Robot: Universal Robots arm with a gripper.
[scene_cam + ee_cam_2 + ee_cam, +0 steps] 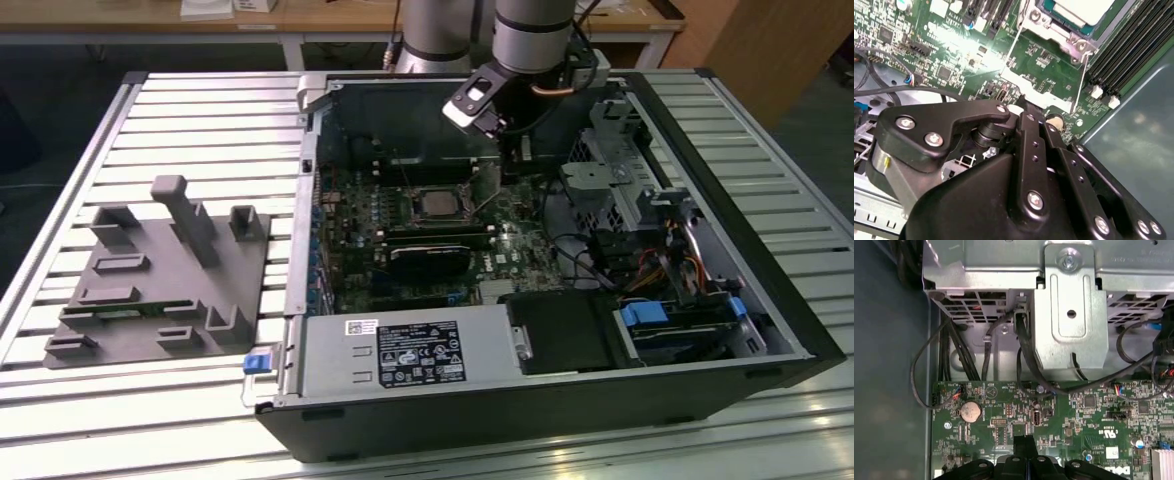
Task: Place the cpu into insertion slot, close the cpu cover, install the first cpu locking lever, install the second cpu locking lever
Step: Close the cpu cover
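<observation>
Open computer case (pixel 767 270) lies on its side on a slatted metal table (pixel 174 120). Grey moulded fixture (pixel 160 270) with upright posts sits on the table at the exterior view's left, just beside the case. Labelled grey power-supply box (pixel 400 352) is at the case's near edge, with a blue clip (pixel 256 362) at its corner. First wrist view: green motherboard (pixel 1079 410) with a coin cell (pixel 969 411); black cables (pixel 1024 350) loop beside a silver bracket (pixel 1070 320). Second wrist view: black memory slots (pixel 1134 45) with white latches (pixel 1096 91).
</observation>
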